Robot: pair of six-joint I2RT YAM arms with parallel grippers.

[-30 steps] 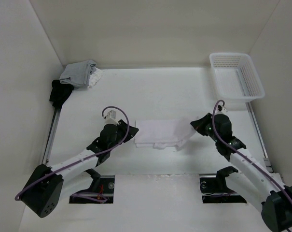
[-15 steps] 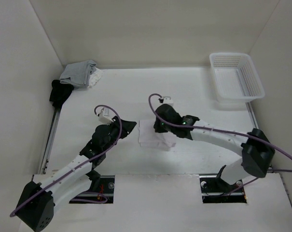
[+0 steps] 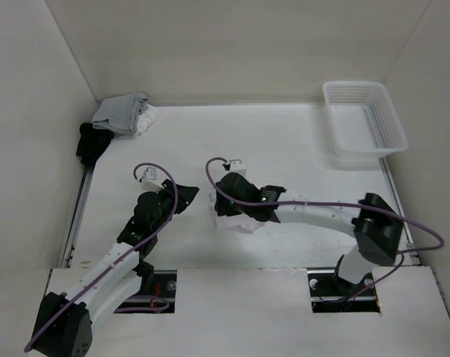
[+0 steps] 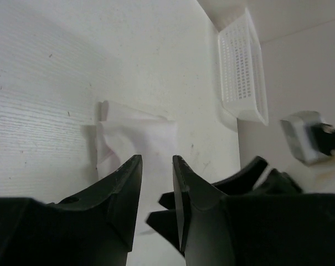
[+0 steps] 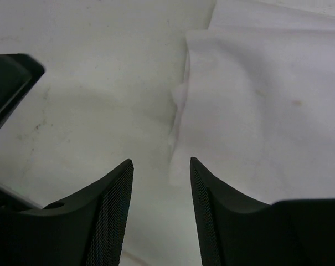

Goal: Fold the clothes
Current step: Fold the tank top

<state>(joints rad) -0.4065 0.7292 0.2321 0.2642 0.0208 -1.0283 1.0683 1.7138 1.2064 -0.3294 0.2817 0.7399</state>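
Observation:
The clothes (image 3: 242, 222) are one thin white garment folded into a small packet at the table's centre, partly covered by my right arm. My right gripper (image 3: 226, 205) hovers over the packet's left edge. In the right wrist view this gripper (image 5: 160, 162) is open with bare table between the fingers and the clothes (image 5: 267, 105) just to the right. My left gripper (image 3: 189, 193) sits just left of the packet, apart from it. The left wrist view shows it (image 4: 156, 160) open and empty, pointing at the clothes (image 4: 138, 135).
A white plastic basket (image 3: 364, 117) stands at the back right. A folded grey-and-white pile (image 3: 123, 114) and a black garment (image 3: 92, 141) lie in the back left corner. White walls close in the table on three sides.
My right arm swung from the right side across to the left, carrying the garment's right part over, and its gripper opened. The packet is narrower now. My left gripper drew back leftward.

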